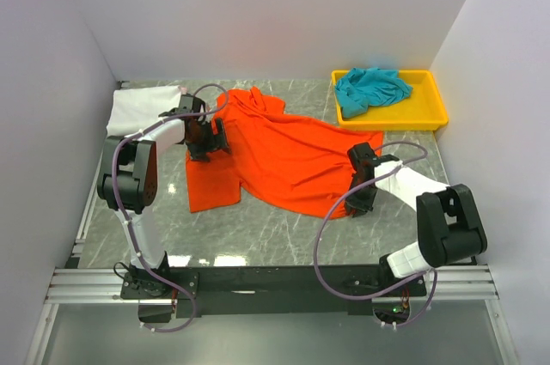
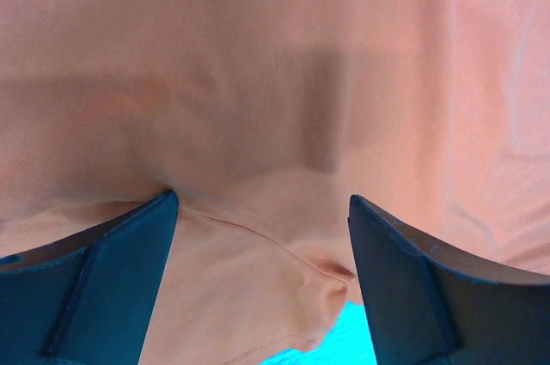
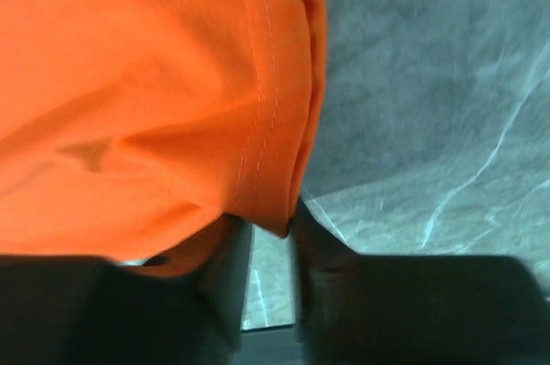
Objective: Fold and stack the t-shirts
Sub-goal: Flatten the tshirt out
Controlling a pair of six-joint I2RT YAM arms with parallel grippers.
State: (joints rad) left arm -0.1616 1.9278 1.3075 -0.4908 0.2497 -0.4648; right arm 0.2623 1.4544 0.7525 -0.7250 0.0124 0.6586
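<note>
The orange-red t-shirt (image 1: 288,159) lies spread and rumpled across the middle of the table. My left gripper (image 1: 209,142) is over its left side, jaws wide open, with a fold of the orange cloth (image 2: 258,116) between the fingers (image 2: 262,197). My right gripper (image 1: 360,202) is at the shirt's near right edge, its fingers closing on the stitched hem (image 3: 266,142) at the tips (image 3: 273,219). The teal t-shirt (image 1: 371,88) lies bunched in the tray. The white t-shirt (image 1: 139,109) lies at the far left.
A yellow plastic tray (image 1: 430,112) stands at the far right corner. White walls close in the table on three sides. Grey marble tabletop (image 1: 258,232) shows in front of the orange shirt and in the right wrist view (image 3: 430,124).
</note>
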